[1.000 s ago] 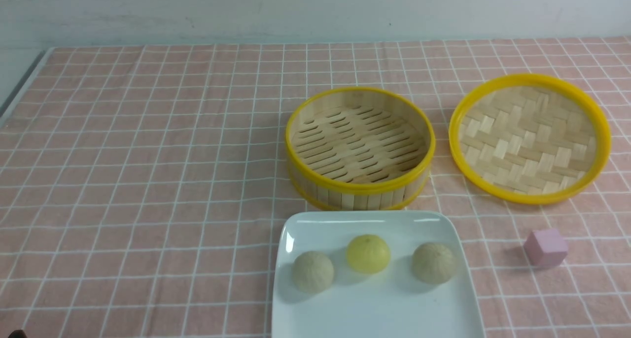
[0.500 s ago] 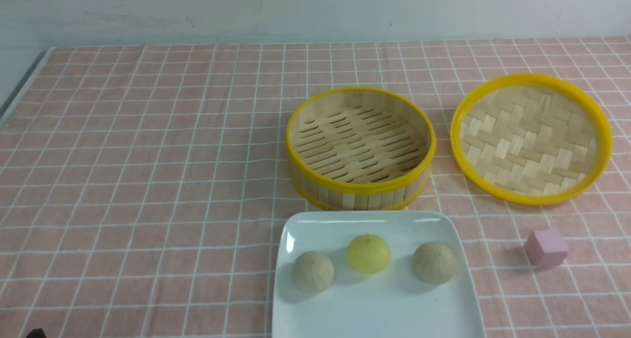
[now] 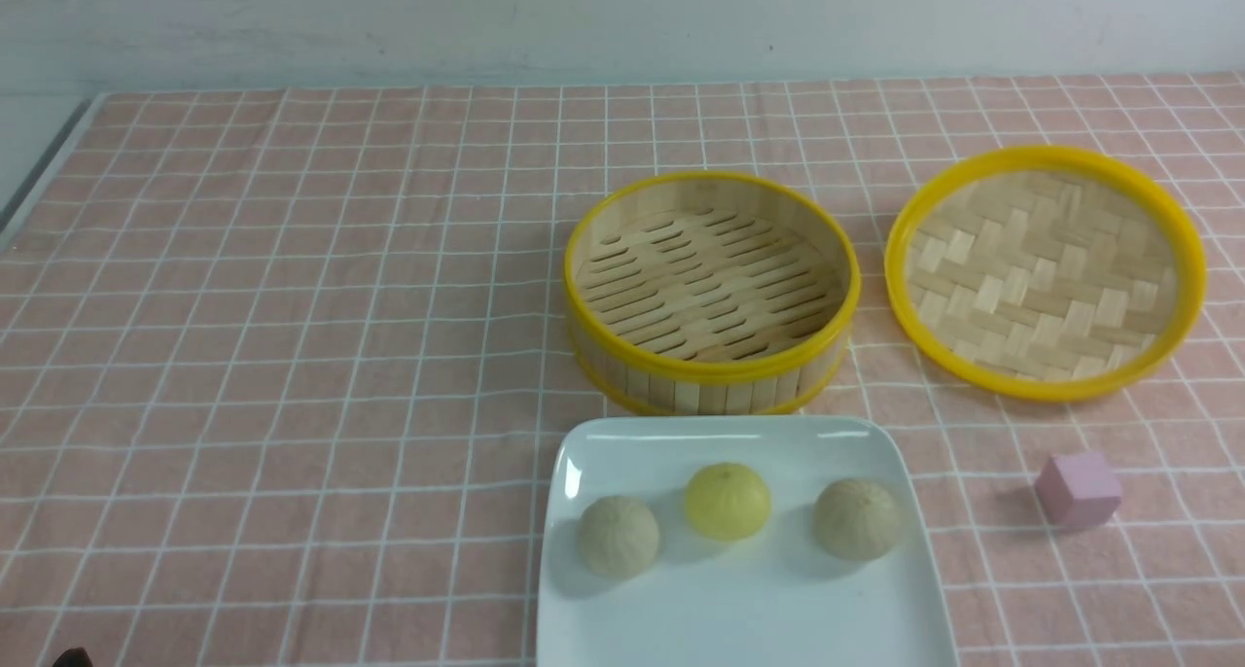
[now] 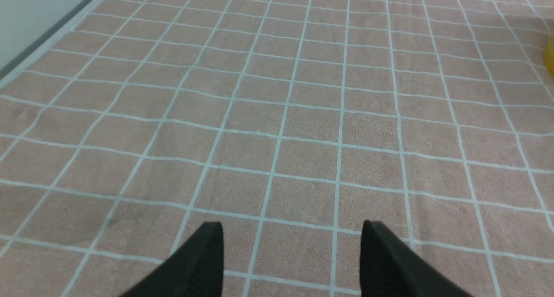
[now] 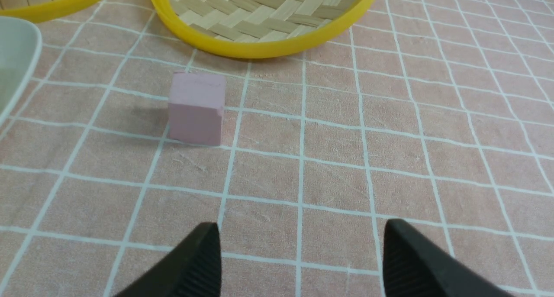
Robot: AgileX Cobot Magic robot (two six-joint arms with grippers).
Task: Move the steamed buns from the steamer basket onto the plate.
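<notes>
With all three steamed buns [image 3: 727, 501] on the near plate [image 3: 739, 609], steamer basket [image 3: 710, 288] empty and both claws [image 4: 291, 253] [image 5: 298, 258] wide and empty, any plate nudge could roll them.

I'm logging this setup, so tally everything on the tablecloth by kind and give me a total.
Tan steamed buns: 2
Yellow steamed bun: 1
Plate: 1
Steamer basket: 1
Woven lid: 1
Pink cube: 1
Total: 7

white plate [image 3: 739, 609], yellow-rimmed steamer basket [image 3: 710, 375], pink checked cloth [image 3: 292, 356]
</notes>
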